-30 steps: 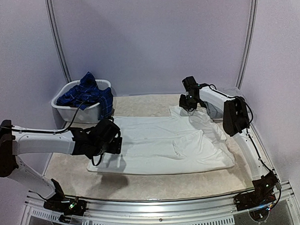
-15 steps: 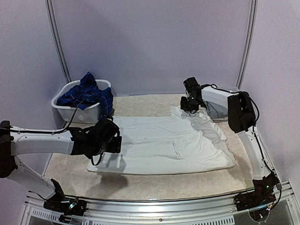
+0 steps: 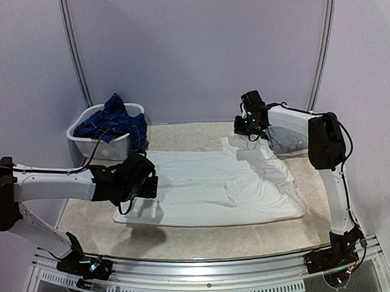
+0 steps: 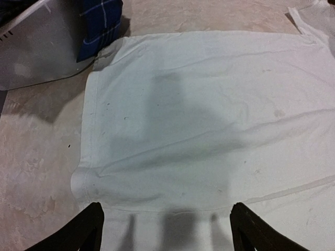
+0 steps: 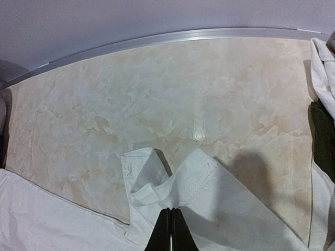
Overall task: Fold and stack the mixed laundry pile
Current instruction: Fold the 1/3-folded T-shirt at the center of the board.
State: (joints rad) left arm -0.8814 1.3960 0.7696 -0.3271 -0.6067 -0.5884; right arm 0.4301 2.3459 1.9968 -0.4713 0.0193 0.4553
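The right gripper [image 3: 249,127] is clamped on a raised edge of the white garment [image 3: 215,184], at about 1 o'clock on the table [image 3: 185,239] in the top view. In the right wrist view its two dark fingertips [image 5: 170,230] are pressed together with no gap. A ridge of white cloth is pinched between them, and the edge next to it curls over into a small open fold towards 11 o'clock. The cloth at this corner is lifted and rumpled. Its stitched hem can be seen, but no tag or print.

The left gripper [image 3: 142,180] hangs over the 9 o'clock end of the same garment with its jaws spread wide. In the left wrist view [image 4: 166,225] one finger sits at 7 o'clock and the other at 5 o'clock, with smooth white cloth and their shadows between them and nothing in the grasp.

The white garment lies spread flat across the middle of the table, lightly creased, with a few faint marks on the fabric. More of the laundry is at 10 o'clock on the table. There a navy plaid shirt [image 3: 114,120] is heaped in the white basket [image 3: 96,149] and spills over its rim. A corner of it hangs just beside the far left edge of the white garment [image 4: 99,26].
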